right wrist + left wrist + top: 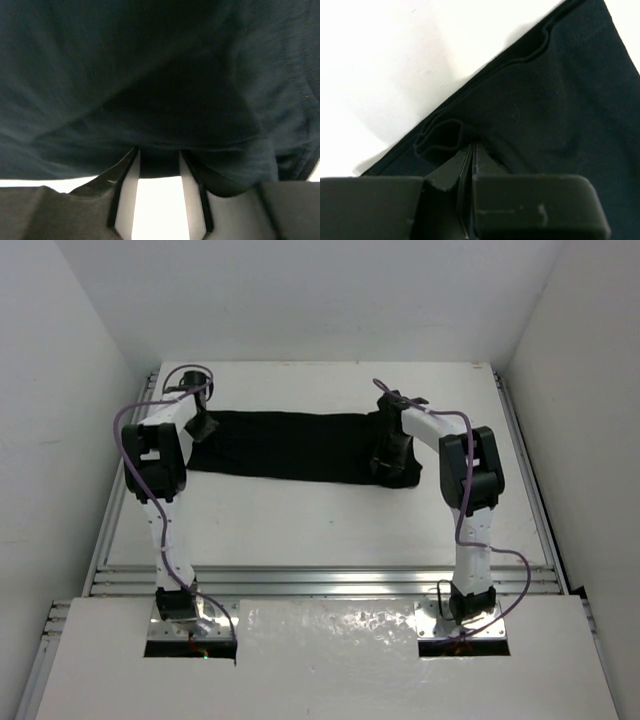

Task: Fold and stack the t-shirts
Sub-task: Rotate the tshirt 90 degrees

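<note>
The black t-shirt (290, 445) lies as a long folded band across the far half of the white table (320, 525). My left gripper (203, 427) is at its left end. In the left wrist view that gripper (473, 145) is shut, and its tips pinch the layered edge of the t-shirt (560, 100). My right gripper (390, 455) rests on the band's right end. In the right wrist view that gripper (159, 152) has its jaws apart, with bright table showing between them. The hem of the t-shirt (150, 75) lies across the fingertips, loose.
Aluminium rails (320, 580) run along the table's near edge, in front of both arm bases. White walls close in the left, right and far sides. Purple cables (125, 420) loop off both arms.
</note>
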You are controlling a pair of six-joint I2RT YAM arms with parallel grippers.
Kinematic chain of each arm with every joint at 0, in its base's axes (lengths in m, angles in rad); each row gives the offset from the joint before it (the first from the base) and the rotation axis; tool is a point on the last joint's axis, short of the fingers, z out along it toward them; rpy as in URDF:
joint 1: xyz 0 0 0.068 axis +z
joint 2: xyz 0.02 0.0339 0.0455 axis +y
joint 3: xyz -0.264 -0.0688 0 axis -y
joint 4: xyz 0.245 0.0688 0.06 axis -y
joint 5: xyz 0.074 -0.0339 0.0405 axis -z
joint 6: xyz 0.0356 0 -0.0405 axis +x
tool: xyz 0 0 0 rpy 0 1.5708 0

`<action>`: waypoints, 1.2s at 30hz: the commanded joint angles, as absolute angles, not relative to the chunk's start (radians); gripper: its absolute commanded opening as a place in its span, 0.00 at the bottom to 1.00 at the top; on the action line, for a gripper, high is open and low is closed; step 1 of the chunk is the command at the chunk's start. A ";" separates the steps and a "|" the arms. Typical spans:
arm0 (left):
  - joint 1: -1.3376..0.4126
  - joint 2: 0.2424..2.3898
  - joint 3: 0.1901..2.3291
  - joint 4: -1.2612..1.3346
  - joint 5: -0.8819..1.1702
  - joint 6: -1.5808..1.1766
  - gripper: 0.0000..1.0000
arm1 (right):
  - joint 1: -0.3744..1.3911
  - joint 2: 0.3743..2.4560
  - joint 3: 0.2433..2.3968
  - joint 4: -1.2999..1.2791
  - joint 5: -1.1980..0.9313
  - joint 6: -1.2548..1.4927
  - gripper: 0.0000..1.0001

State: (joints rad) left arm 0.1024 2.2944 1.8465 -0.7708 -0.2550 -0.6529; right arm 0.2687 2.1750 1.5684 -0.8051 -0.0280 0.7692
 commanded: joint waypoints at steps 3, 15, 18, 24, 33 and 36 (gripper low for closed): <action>0.052 2.206 1.600 -0.838 -0.347 -0.707 0.00 | 0.230 2.258 1.797 -0.962 0.158 0.848 0.46; -0.192 1.941 1.132 -0.761 -0.180 -0.824 0.00 | 0.199 2.600 2.232 -0.755 -0.150 0.624 0.41; -0.250 1.904 1.085 -0.773 -0.118 -0.862 0.00 | 0.193 2.672 2.403 -0.623 -0.293 0.604 0.40; -0.288 1.768 0.959 -0.821 -0.114 -0.874 0.00 | 0.153 2.614 2.391 -0.433 -0.195 0.528 0.49; -0.454 1.736 0.926 -0.752 0.083 -0.862 0.00 | 0.144 2.414 2.379 -0.373 -0.256 0.466 0.78; -0.517 1.796 0.962 -0.726 0.113 -0.902 0.00 | 0.182 2.307 2.278 -0.504 -0.118 0.488 0.79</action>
